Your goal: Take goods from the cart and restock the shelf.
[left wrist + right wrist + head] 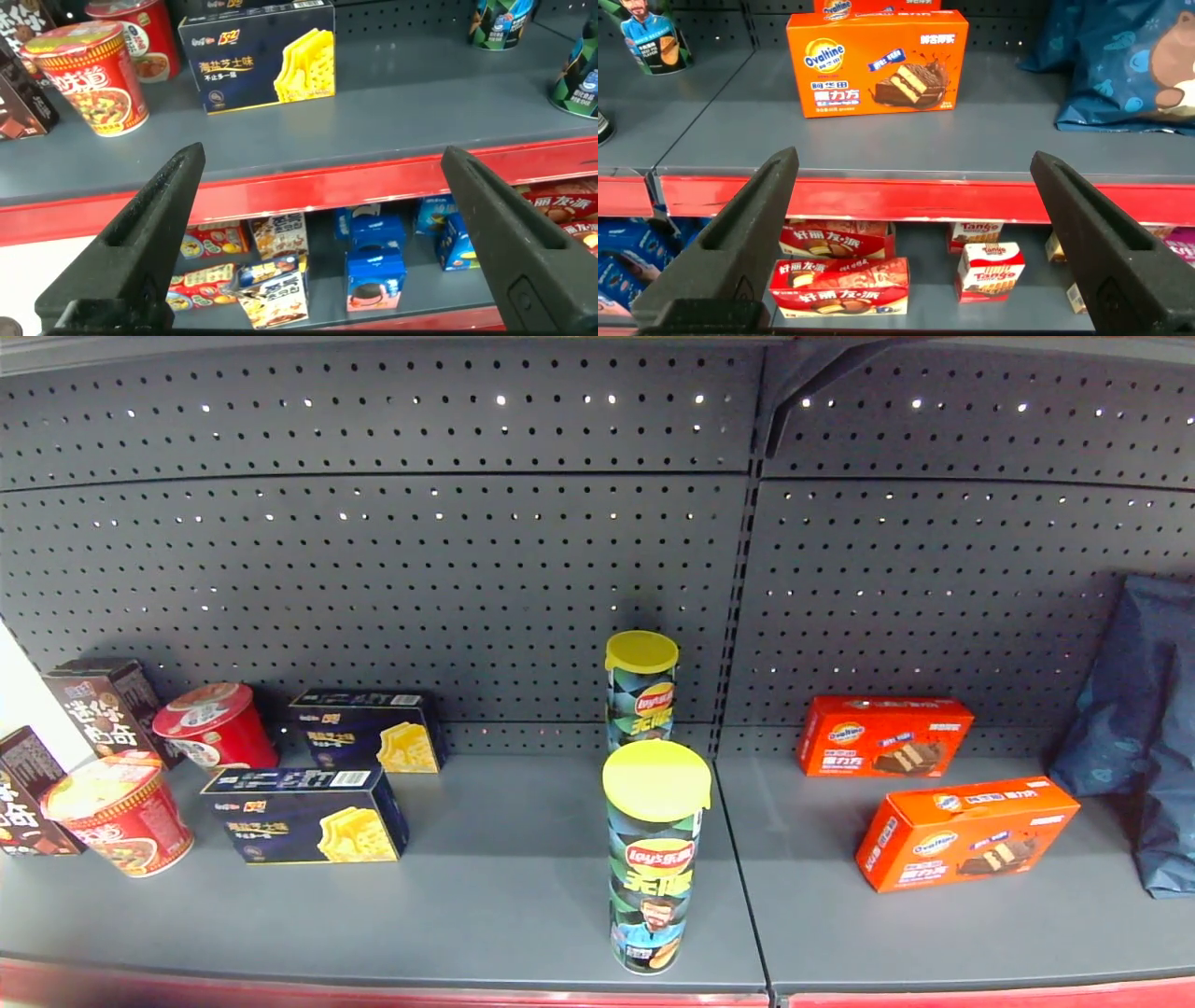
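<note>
Black fingers of the left gripper [322,159] and the right gripper [910,159] stand spread wide with nothing between them, both just short of the red front edge [374,182] of the shelf [523,887].

Nearest on the grey board is a chip tube [653,868], upright. It is probably light and stiff, but smooth, round and tall enough to topple, so a hold around its middle looks safest. Beside it, well apart, lie a front orange box [966,831] and a front dark box [303,814]. Both are cardboard, likely light and easily dented, and best taken across the narrow sides. The noodle cup [119,812] at the left is tapered and thin-walled, calling for a gentle squeeze.

Farther back stand a second tube [640,695], a rear orange box [882,735], a rear dark box [369,730] and another cup [215,723]. A soft blue bag [1139,709] leans against the pegboard [420,569].
</note>
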Tool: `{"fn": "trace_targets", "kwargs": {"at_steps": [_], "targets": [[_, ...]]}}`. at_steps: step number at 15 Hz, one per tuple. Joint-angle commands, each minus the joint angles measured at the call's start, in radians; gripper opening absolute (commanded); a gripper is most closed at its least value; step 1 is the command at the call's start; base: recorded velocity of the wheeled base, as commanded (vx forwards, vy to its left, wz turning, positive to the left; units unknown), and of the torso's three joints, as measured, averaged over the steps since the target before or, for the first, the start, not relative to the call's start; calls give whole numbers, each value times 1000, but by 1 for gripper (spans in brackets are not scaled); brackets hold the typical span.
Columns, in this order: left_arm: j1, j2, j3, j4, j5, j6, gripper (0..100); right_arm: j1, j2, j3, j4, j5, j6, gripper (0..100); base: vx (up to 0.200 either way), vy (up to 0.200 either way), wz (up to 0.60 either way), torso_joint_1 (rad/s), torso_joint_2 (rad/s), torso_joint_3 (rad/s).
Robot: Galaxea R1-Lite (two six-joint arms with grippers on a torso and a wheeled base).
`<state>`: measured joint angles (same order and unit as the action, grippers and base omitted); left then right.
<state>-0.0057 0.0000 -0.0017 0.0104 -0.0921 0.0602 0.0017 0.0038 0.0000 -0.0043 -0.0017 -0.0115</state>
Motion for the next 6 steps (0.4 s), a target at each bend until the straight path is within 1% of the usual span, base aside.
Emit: {"fn": "trace_targets", "kwargs": {"at_steps": [1,6], "targets": [[1,0,2,-1,0,1,100,0,1,0,0,0,-1,100,0,0,0,0,0,0],[1,0,2,-1,0,0,100,0,1,0,0,0,-1,100,0,0,0,0,0,0]]}}
